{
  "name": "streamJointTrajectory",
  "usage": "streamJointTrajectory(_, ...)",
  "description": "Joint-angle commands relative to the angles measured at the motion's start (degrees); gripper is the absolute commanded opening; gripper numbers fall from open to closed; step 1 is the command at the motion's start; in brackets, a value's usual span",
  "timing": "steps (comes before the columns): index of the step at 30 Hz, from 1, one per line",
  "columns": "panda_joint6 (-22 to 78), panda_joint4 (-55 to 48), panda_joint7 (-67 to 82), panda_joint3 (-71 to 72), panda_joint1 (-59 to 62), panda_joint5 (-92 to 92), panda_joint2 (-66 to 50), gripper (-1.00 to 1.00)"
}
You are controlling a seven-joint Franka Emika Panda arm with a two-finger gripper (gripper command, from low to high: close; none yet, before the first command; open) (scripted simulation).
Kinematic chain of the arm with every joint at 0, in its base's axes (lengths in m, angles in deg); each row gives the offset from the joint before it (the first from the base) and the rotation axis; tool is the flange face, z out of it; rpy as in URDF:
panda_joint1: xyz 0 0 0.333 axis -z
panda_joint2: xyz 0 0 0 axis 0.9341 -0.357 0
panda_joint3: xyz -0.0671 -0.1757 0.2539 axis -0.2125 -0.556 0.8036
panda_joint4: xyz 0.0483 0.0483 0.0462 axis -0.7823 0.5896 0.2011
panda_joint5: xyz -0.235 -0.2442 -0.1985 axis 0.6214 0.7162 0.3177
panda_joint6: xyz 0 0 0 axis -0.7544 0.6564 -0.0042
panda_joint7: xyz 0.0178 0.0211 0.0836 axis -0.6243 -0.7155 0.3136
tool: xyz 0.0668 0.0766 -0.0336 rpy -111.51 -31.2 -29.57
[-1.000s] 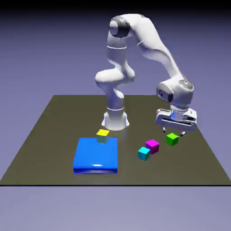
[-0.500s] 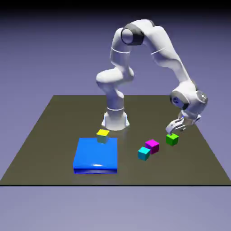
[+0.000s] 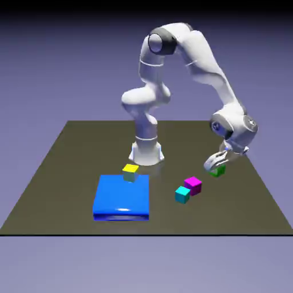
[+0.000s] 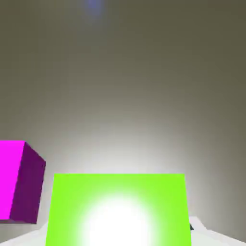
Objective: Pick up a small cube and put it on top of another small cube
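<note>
The small bright green cube (image 3: 219, 170) sits at the exterior view's right, mostly covered by my gripper (image 3: 216, 166), which is tilted and shut on it. In the hand view the green cube (image 4: 117, 211) fills the bottom middle between the fingertips and hides most of them. A magenta cube (image 3: 193, 184) lies close by toward the exterior view's lower left, and shows as the magenta cube (image 4: 14, 180) at the hand view's left edge. A cyan cube (image 3: 182, 194) touches the magenta one. Whether the green cube is off the table I cannot tell.
A large flat blue block (image 3: 122, 197) lies at the front left of the dark table (image 3: 63, 171). A small yellow cube (image 3: 131, 170) stands at its far edge. The robot base (image 3: 146, 153) is at the table's back middle.
The hand swung out to the right and tilted, came down over the green cube, and its jaws went from open to shut on it. The other cubes stayed put.
</note>
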Motion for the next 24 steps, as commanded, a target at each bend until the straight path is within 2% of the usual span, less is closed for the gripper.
streamJointTrajectory(1, 0.8, 1.0, 1.9, -1.1, 2.2, 0.7, 1.9, -1.00)
streamJointTrajectory(13, 9.9, 13.1, 23.7, -14.8, 27.1, 11.1, 24.1, -1.00)
streamJointTrajectory(15, 10.3, 13.6, 24.6, -15.3, 28.1, 11.5, 25.0, -1.00)
streamJointTrajectory(20, -2.1, 19.5, 22.9, -16.6, 29.4, 14.4, 18.5, -1.00)
streamJointTrajectory(21, -2.1, 19.5, 22.9, -16.6, 29.4, 14.4, 18.5, 1.00)
streamJointTrajectory(24, 2.8, 17.1, 23.6, -16.1, 28.9, 13.2, 21.1, 1.00)
